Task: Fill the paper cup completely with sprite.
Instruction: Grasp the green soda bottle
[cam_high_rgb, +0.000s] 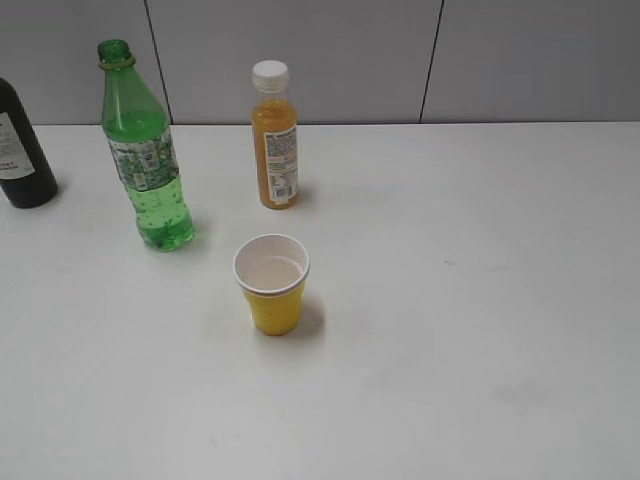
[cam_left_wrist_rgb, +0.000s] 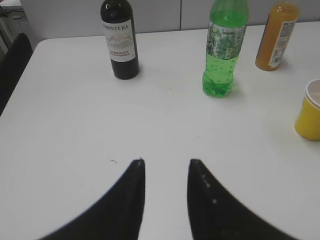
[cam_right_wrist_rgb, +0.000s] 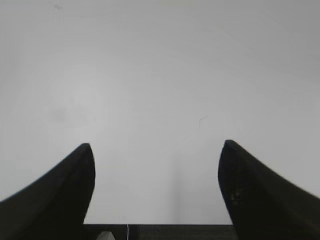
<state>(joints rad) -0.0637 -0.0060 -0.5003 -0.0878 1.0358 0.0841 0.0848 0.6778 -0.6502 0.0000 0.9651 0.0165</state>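
- Exterior view: small yellow tapered paper cup with a white rolled rim, just below frame centre on the white table, upright. The inside shows white with a faint pinkish cast; whether it holds any liquid cannot be told.
- Exterior view: tall transparent green plastic bottle, green-white label, left of centre, upright, cap off, neck open. The sprite fills roughly its lower third. Near the cup, not touching it.
- Exterior view: orange juice bottle with white cap, top centre; dark glass bottle with white label, left edge. Neither gripper in frame.
- Left wrist view: left gripper, black fingers at bottom centre, jaws a narrow gap apart, nothing between them, hovering over bare table. Green bottle top centre-right, dark bottle upper left, cup cut off at right edge.
- Right wrist view: right gripper, black fingers at lower left and lower right, spread wide, holding nothing; only bare table ahead.
- Step in hand, as judged: reaching for the green bottle; pouring not begun.
- Handling notes: the left jaws look too narrow for the bottle and would need widening. Grip the labelled body, above the liquid. Bottle is uncapped, so keep it upright until the neck is over the cup rim, then tilt slowly; the light cup may tip if knocked.
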